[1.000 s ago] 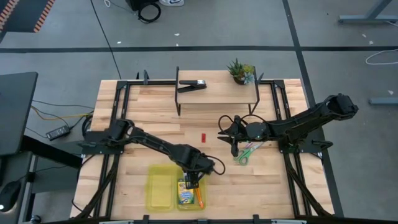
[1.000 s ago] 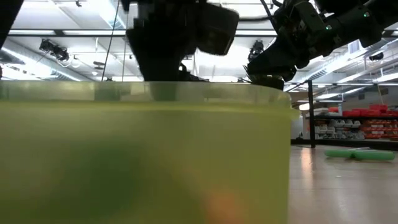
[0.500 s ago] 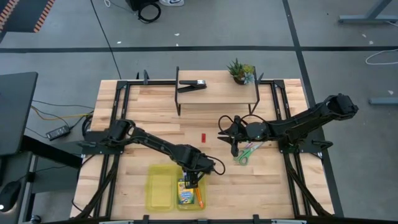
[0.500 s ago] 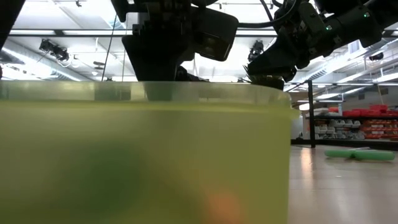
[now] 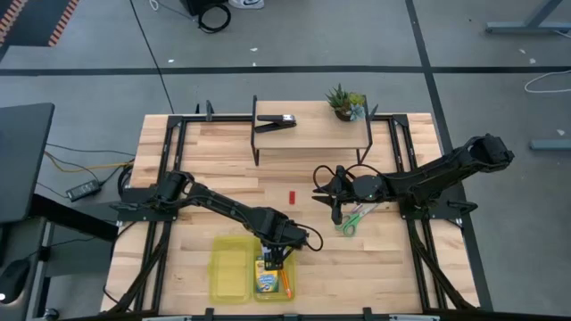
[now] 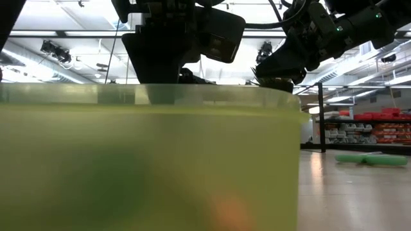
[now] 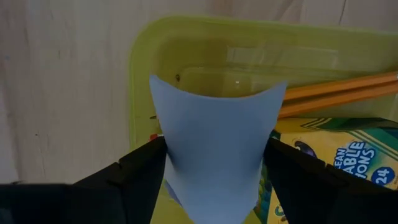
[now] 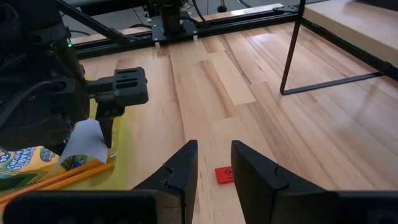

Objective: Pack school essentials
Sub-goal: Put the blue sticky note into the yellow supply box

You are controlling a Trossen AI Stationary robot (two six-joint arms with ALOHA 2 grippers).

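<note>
A yellow-green translucent container (image 5: 227, 272) stands at the table's near edge. A crayon box (image 5: 266, 282) and orange pencils (image 7: 348, 93) lie in it. My left gripper (image 5: 277, 259) points down over the container, part open, holding a pale bluish-white piece (image 7: 214, 155). The short red piece (image 5: 292, 196) lies on the bare wood mid-table. The green-handled scissors (image 5: 354, 218) lie flat to its right. My right gripper (image 8: 214, 171) hovers to the right of the red piece, slanting down, its fingers a little apart with nothing between them. My left gripper pinches the pale piece by its two side edges (image 7: 163, 163) between its two fingers, coming from above and pointing down. The piece bows into a curve between the fingers. It hangs below them (image 8: 84, 146) over the container, above the crayon box and pencils.
A raised wooden shelf (image 5: 312, 134) on black legs stands at the far side, with a potted plant (image 5: 345, 102) and a black clip-like tool (image 5: 277, 122) on it. Black frame rails run along both table sides. The container's wall (image 6: 148, 160) fills most of the low view.
</note>
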